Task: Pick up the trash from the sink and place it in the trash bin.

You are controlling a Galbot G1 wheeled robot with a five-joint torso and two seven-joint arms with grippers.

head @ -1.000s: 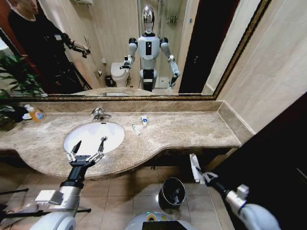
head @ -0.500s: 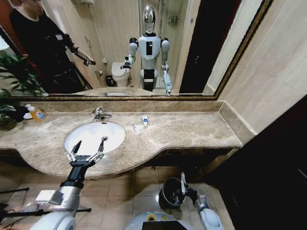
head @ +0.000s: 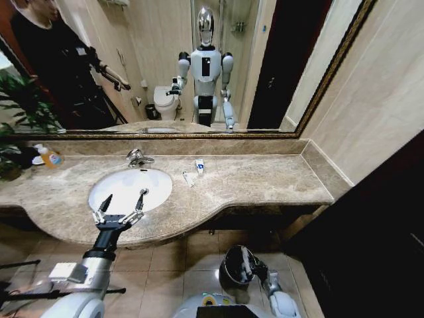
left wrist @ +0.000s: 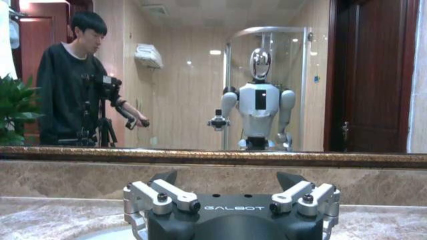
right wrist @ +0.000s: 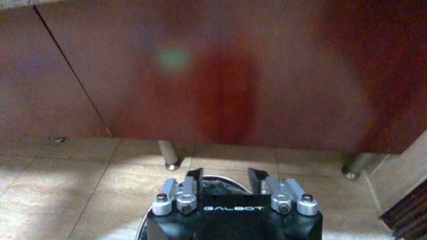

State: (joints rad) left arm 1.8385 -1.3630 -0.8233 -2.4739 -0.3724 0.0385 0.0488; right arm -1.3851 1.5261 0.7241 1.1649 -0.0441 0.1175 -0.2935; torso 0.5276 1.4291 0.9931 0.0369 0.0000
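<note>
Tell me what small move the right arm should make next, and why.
Probably lift the right gripper away from the bin. It hangs over the trash bin on the floor with a white piece of trash between its fingers, so a release should drop it inside. The left gripper waits open over the sink.

The brown marble bench (head: 258, 182) runs along the wall under the mirror, its front edge curving outward around the white oval sink (head: 130, 190) set into it. A chrome faucet (head: 137, 158) stands on the bench just behind the basin. Beside the basin, on the robot's right, two small white bits of trash (head: 189, 178) lie on the marble, one a little tube with a blue mark (head: 199, 165). At the far left end stands an orange-and-white bottle (head: 48, 156). Below, the tiled floor (head: 195, 255) carries the round dark trash bin (head: 236, 265) in front of the bench.
</note>
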